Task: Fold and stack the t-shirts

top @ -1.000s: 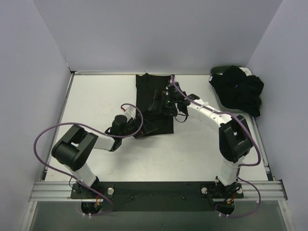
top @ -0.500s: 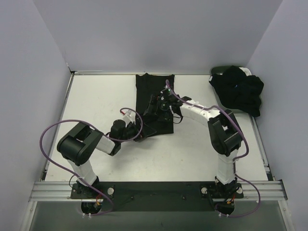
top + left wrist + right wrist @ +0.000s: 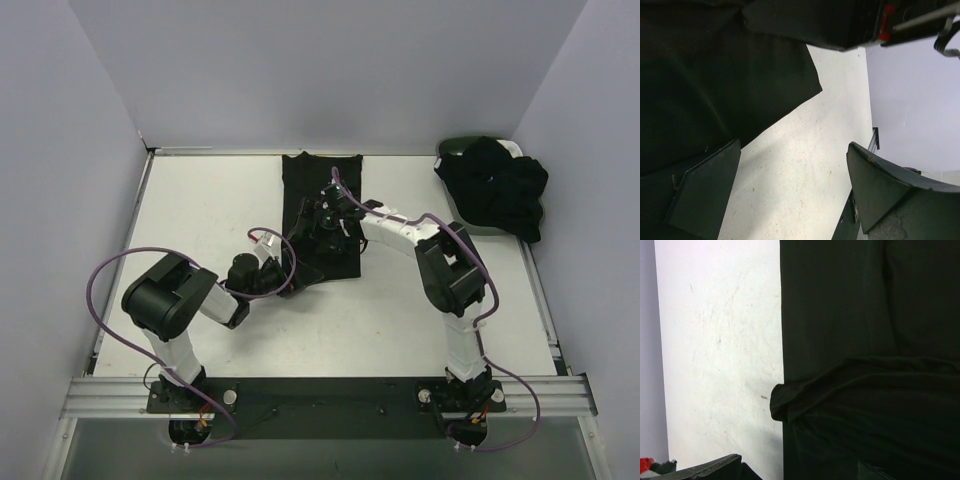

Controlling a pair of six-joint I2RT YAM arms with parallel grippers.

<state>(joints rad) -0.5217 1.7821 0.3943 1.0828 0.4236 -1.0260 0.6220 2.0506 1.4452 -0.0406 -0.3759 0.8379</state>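
Nearest the arm bases, the left hand [image 3: 792, 150] sits low at the 7 o'clock corner of the black t-shirt [image 3: 322, 180], its fingers [image 3: 705, 195] spread wide with nothing between them but bare white surface [image 3: 805, 170] and the shirt's near corner just ahead. The shirt lies mid-surface as a long narrow strip running toward 12 o'clock, already looking narrowed along its sides, so the step in hand seems to be the crosswise fold that shortens it. A little farther out, the right hand [image 3: 797, 464] hovers over the shirt's left edge, fingers likewise apart and gripping nothing. Its wrist view shows a rolled ridge of cloth [image 3: 785, 402] at that edge. The next move probably calls for both hands to close on the shirt's edge, catching every layer, then lift and carry the cloth over together so the strip doubles squarely without dragging. A pinch that takes only the top layer would likely undo the earlier folds. Farthest, at about 2 o'clock, the dark oval basket [image 3: 446, 163] holds a heap of black garments [image 3: 500, 190] spilling over its right rim. A small white patch [image 3: 512, 149] shows at its far side, though whether that is cloth cannot be told.
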